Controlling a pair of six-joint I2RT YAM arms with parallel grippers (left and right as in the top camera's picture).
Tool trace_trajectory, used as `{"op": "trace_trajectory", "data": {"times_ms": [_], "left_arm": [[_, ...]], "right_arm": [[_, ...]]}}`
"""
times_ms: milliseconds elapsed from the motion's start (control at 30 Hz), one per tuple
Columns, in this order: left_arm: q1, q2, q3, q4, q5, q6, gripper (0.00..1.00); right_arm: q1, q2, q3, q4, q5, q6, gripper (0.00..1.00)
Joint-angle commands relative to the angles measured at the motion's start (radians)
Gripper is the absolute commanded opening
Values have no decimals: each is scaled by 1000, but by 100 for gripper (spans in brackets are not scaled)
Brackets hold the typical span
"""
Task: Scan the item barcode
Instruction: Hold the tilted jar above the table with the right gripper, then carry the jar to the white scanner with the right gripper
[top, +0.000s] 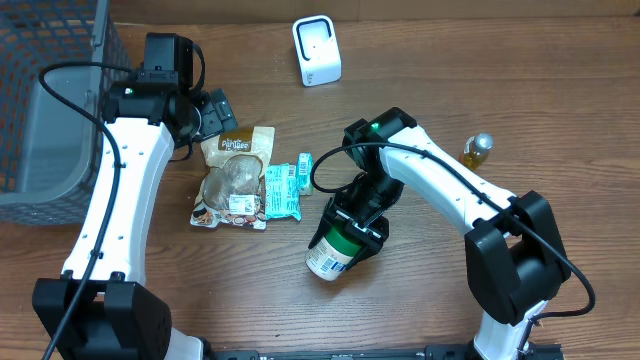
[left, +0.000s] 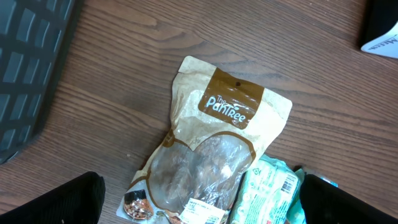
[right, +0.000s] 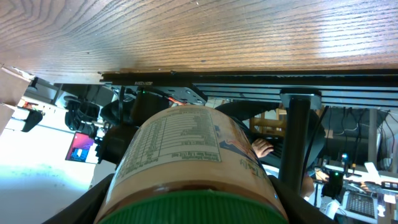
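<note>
The right gripper (top: 350, 225) was seen clamped around a green-lidded jar (top: 327, 256), its jaws parted only by the jar's own width. The jar was held on its side near the front middle of the table (top: 420, 60), with its base turned toward the table's front edge. Whether it was resting on the wood or raised just clear could not be told from above. In the right wrist view a printed label panel (right: 180, 140) was shown on the jar's upper side, with the green lid (right: 193, 208) nearest the camera. A white scanner (top: 316, 50) was stood at the far edge, well apart from the jar. The left gripper (top: 212, 115) was held wide apart and empty above a brown pouch (top: 235, 170), beside which a teal packet (top: 283, 190) was laid. A grey basket (top: 50, 130) was placed at the left and a small bottle (top: 478, 150) at the right.
</note>
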Motion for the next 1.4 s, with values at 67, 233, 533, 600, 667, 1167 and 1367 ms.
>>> {"op": "trace_trajectory", "data": {"times_ms": [67,233,533,600,667,1167,1367], "left_arm": [[-2,-6,12,0,-6,3,99],[-2,-6,12,0,-6,3,99],[-2,-6,12,0,-6,3,100],[-2,-6,12,0,-6,3,100],[-2,-6,12,0,-6,3,99],[-2,-6,12,0,-7,3,100],[-2,-6,12,0,-6,3,99]], "right_arm": [[2,-5,24,-1,-31,-5,39],[2,-5,24,7,-14,-5,39],[2,-5,24,6,11,-5,39],[2,-5,24,6,11,-5,39],[2,-5,24,7,11,-5,39],[2,-5,22,206,356,-5,38],[2,-5,22,375,514,-5,33]]}}
